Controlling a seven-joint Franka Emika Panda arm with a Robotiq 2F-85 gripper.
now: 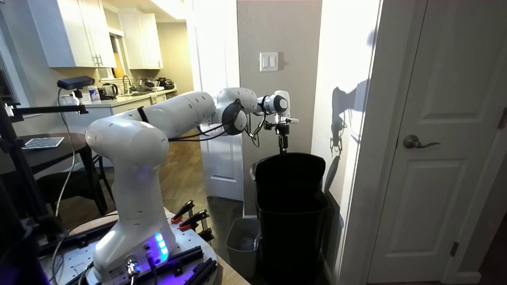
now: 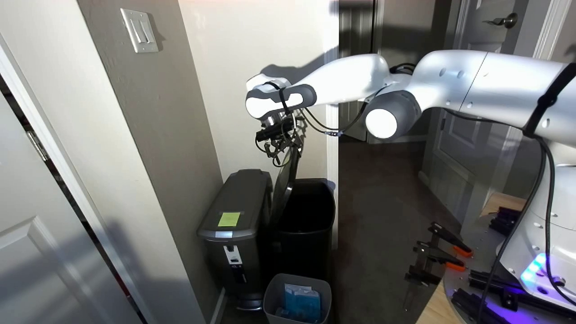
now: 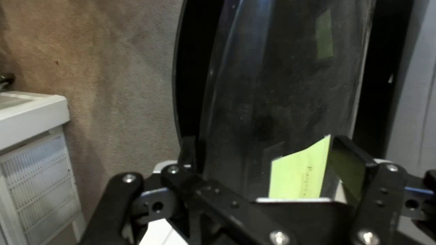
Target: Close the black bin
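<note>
The pincer gapes wide, seemingly empty, at the black bin's raised lid.

The grey wall beside the white door bears light switches.

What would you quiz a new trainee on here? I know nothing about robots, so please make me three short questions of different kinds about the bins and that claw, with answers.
1. True or false: in both exterior views, the black bin has its lid raised.

2. Multiple choice: in an exterior view, what colour is the note on the shut bin beside it?
A) Red
B) Yellow-green
C) Purple

3. Fill in the blank: in the wrist view, the claw has its two fingers standing ____ (together or apart).

Key: 1. True. 2. B. 3. Apart.
</note>
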